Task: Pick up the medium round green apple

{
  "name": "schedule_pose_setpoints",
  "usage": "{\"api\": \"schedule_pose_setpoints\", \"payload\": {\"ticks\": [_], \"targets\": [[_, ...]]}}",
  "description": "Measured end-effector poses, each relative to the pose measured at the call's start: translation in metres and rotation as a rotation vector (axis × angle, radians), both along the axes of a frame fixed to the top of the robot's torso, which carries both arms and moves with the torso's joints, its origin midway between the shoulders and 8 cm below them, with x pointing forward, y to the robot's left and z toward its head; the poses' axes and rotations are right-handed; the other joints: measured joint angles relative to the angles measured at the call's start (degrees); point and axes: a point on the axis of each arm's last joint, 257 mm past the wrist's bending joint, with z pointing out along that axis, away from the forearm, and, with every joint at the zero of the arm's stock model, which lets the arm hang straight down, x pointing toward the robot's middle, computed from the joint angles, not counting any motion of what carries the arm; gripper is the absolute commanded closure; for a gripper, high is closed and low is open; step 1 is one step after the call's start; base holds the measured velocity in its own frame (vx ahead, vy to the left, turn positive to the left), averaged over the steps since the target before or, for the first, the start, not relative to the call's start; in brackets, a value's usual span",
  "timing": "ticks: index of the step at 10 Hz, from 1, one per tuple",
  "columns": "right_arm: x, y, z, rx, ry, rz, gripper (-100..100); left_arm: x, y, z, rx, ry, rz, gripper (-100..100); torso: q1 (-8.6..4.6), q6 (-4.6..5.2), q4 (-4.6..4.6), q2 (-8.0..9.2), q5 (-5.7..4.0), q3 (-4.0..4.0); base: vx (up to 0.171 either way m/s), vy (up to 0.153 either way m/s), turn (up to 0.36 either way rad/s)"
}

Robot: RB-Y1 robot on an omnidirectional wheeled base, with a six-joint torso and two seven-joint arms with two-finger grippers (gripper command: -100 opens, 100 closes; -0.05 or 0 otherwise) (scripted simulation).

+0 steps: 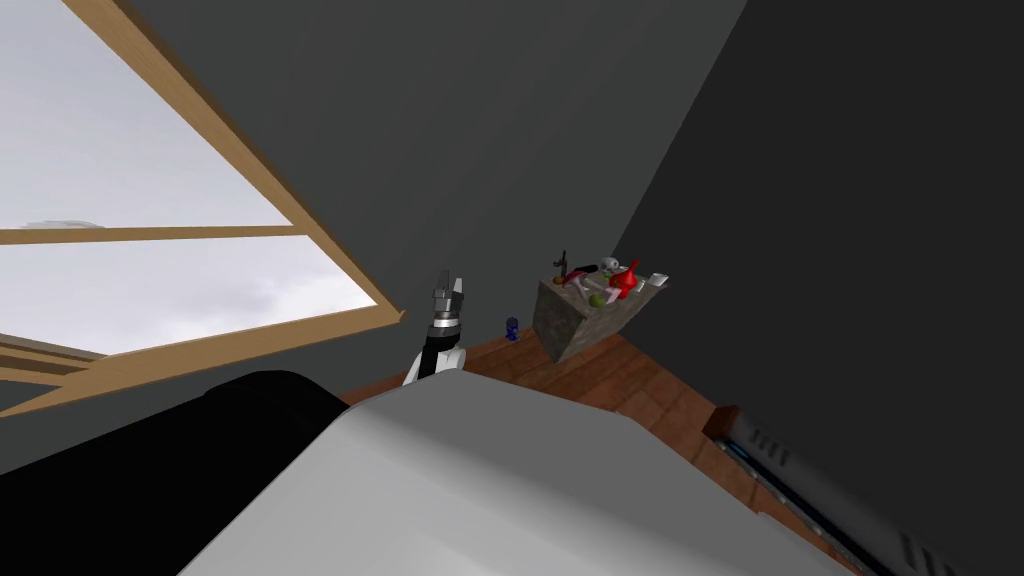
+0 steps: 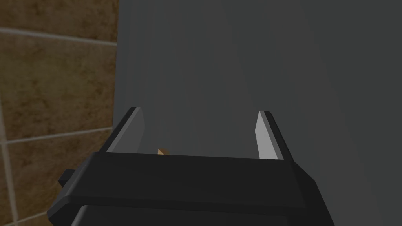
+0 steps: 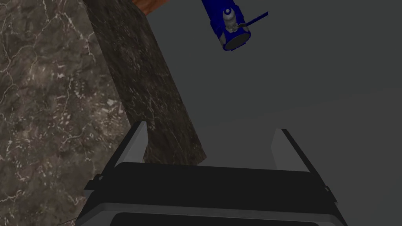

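Observation:
The green apple (image 1: 596, 299) is a small round ball on top of a mottled stone block (image 1: 572, 325), lying among several small objects, with a red one (image 1: 624, 280) close beside it. One of my grippers (image 1: 448, 285) stands well to the left of the block, pointing at the dark wall. My right gripper (image 3: 210, 126) is open and empty, and the block's stone side (image 3: 59, 98) is close by one finger. My left gripper (image 2: 199, 112) is also open and empty, facing a grey wall.
A small blue object (image 1: 512, 328) stands on the reddish wooden floor (image 1: 620, 380) just left of the block, and the right wrist view shows this blue object (image 3: 231, 27) too. A wood-framed window (image 1: 300, 220) fills the left. A dark appliance edge (image 1: 800, 480) lies at the lower right.

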Motion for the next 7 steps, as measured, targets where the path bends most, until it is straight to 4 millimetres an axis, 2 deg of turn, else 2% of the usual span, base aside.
{"api": "schedule_pose_setpoints", "payload": {"ticks": [1,3,4,5,7], "targets": [[-0.001,-0.005,-0.003,-0.012,0.005,-0.003,-100,0.0,0.0,0.0,0.0,0.0,0.0,0,-0.09,-0.01,0.02,0.06,-0.03,0.04,0.027,0.053,0.244],[-0.012,-0.044,-0.01,-0.108,0.034,0.018,-100,0.0,0.0,0.0,0.0,0.0,0.0,0,0.05,-0.03,-0.01,-0.08,0.01,-0.04,0.049,0.069,0.206],[-0.019,-0.071,-0.014,-0.177,0.057,0.029,-100,0.0,0.0,0.0,0.0,0.0,0.0,0,0.16,-0.08,-0.02,-0.13,0.03,-0.07,0.053,0.069,0.126],[-0.025,-0.085,-0.015,-0.222,0.07,0.034,-100,0.0,0.0,0.0,0.0,0.0,0.0,0,0.15,-0.02,-0.02,-0.12,0.03,-0.07,0.07,0.073,0.222],[-0.034,-0.128,-0.012,-0.336,0.103,0.053,-100,0.0,0.0,0.0,0.0,0.0,0.0,0,0.13,-0.01,-0.04,-0.18,0.03,-0.11,0.056,0.046,0.06]]}}
